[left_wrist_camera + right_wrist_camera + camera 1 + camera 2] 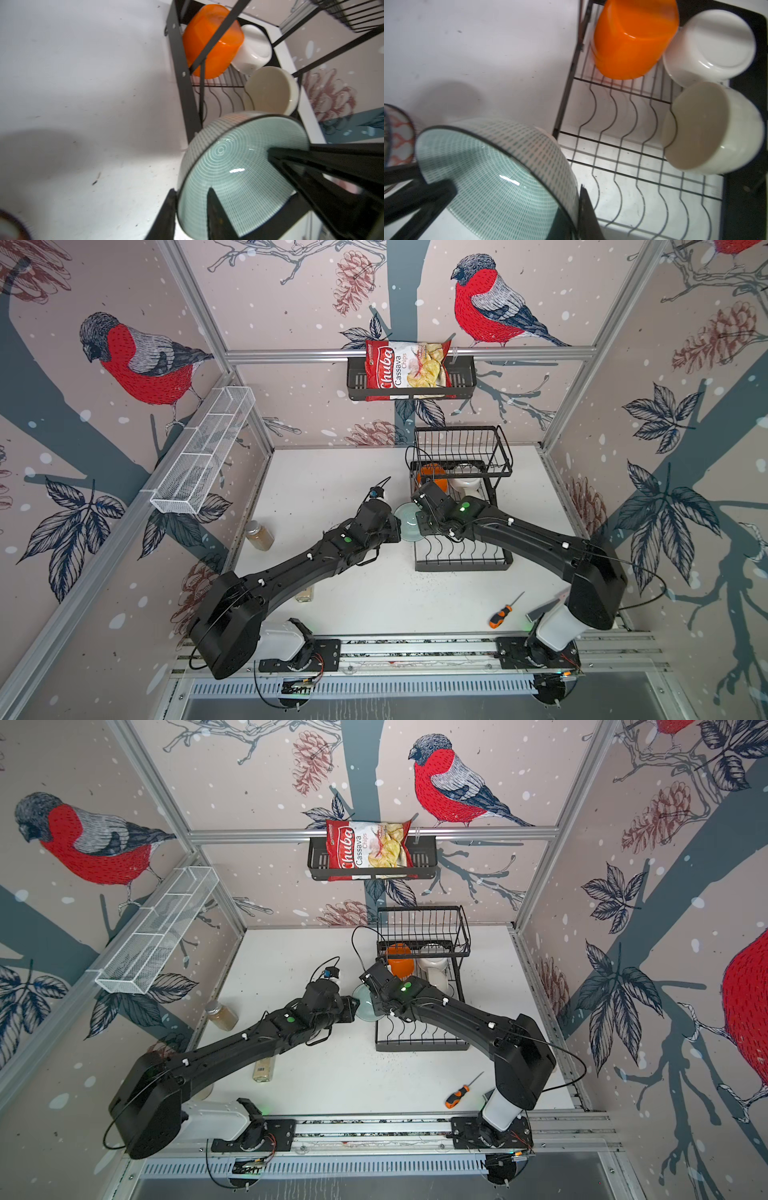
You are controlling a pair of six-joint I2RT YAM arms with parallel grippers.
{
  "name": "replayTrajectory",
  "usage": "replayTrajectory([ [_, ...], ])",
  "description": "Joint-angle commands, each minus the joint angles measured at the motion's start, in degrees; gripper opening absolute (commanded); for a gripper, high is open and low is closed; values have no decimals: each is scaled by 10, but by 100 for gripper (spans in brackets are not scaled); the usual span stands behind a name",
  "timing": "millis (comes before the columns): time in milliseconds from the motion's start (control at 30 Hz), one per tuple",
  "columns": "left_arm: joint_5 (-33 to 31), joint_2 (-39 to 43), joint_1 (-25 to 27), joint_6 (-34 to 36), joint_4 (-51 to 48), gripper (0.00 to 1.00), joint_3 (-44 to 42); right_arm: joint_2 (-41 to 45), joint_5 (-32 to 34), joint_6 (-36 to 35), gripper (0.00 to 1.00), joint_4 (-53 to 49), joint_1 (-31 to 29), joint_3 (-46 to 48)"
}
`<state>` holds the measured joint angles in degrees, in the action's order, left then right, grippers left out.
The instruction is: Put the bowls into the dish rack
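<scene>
A pale green bowl with a dashed line pattern (406, 523) (365, 1003) hangs tilted just left of the dish rack (461, 565) (419, 1046), between both grippers. My right gripper (576, 205) is shut on its rim (500, 166). My left gripper (191, 190) stands open astride the opposite rim (239, 170), one finger outside and one inside. In the rack's lower tier an orange bowl (633, 41) (212, 41) and a white bowl (710, 45) lie upside down. A cream bowl (708, 128) (272, 91) leans on its side. A red-and-blue patterned bowl (398, 137) sits on the table.
A spice jar (258, 535) and a bottle (264, 1069) stand on the table's left side. An orange-handled screwdriver (500, 614) lies front right. The rack's raised upper basket (461, 448) overhangs the orange and white bowls. A chips bag (407, 369) fills the black wall basket; a white mesh tray (203, 452) hangs left.
</scene>
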<state>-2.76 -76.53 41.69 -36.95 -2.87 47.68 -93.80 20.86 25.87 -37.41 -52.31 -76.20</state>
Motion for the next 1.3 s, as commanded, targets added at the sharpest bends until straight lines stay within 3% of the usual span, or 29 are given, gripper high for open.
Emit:
replayTrajectory([
  [0,15,7,-2,15,41,38,2,2,59,22,0,-17,-2,-10],
  [200,16,19,-2,28,52,59,0,0,118,37,0,-56,-2,-17],
  [333,14,27,-4,33,54,67,-3,-3,168,56,0,-90,-2,-19],
  [600,11,46,-14,34,62,70,-27,-18,263,105,0,-156,-2,-19],
  [1267,5,67,-24,39,56,71,-47,-66,319,106,0,-108,23,9],
])
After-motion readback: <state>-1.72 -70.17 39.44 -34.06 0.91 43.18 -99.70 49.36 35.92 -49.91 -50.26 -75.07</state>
